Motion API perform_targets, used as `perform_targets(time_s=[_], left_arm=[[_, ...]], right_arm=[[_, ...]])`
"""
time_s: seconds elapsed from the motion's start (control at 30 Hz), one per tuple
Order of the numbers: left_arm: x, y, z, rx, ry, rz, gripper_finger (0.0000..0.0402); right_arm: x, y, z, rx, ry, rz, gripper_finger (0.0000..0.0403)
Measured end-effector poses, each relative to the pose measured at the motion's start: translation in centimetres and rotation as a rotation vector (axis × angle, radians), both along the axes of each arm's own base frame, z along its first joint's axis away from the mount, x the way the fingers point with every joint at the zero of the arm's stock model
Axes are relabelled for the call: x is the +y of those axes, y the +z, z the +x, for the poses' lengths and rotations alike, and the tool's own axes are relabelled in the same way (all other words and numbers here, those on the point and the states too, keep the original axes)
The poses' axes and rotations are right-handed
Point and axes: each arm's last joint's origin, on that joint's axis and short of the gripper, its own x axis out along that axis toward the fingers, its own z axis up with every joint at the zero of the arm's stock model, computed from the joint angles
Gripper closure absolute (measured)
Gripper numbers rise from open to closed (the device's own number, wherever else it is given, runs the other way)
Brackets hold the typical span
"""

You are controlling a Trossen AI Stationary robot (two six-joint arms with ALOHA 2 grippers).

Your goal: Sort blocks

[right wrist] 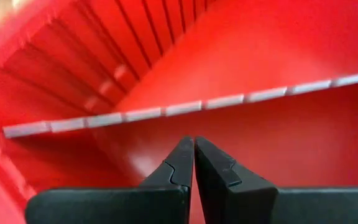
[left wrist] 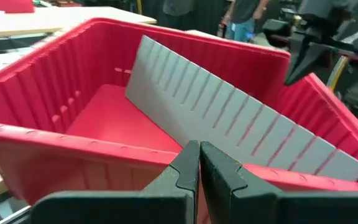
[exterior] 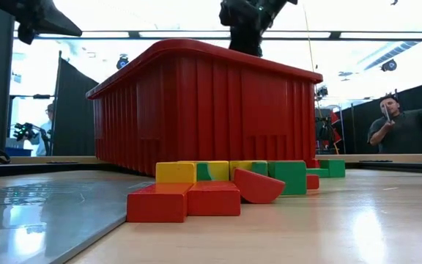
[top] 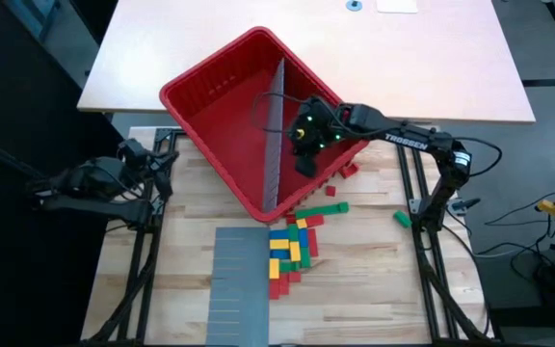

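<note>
The blocks [top: 292,249], red, green, blue and yellow, lie in a loose heap on the wooden table just before the red bin's near corner, and also show close up in the low view [exterior: 211,192]. A few more lie by the bin's right wall [top: 340,183], and one green block [top: 402,219] lies apart at the right. My right gripper [right wrist: 193,152] is shut with nothing in it, over the bin's right compartment [top: 304,159]. My left gripper [left wrist: 199,155] is shut and waits outside the bin's left wall [top: 167,166].
The red bin [top: 220,106] stands cornerwise at the wooden table's back edge, reaching over the table behind, split by an upright grey slotted divider [top: 277,135]. A flat grey panel [top: 237,284] lies on the table at the near edge, left of the heap. People stand in the room beyond [exterior: 398,125].
</note>
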Motion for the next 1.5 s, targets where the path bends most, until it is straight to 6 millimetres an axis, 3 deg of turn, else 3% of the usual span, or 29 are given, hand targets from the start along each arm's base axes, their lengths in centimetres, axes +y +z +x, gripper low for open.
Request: perform_targets(time_s=[0.3,0.9,1.5], left_arm=[[-0.1,0.1,2.0,0.032,-0.02,0.002,0.0402],[-0.3,-0.1,4.0,0.07,-0.023,-0.003,0.0402],[-0.3,-0.3,4.8,0.087,-0.023,-0.001,0.0402]], right_arm=[[0.5,-0.9,-1.1,0.176,0.022,-0.034,0.0403],[0.3,-1.9,-4.2,0.552,-0.058,-0.123,0.0403],[-0.1,-2.1,-5.7,0.674,-0.113,-0.104,0.0403]])
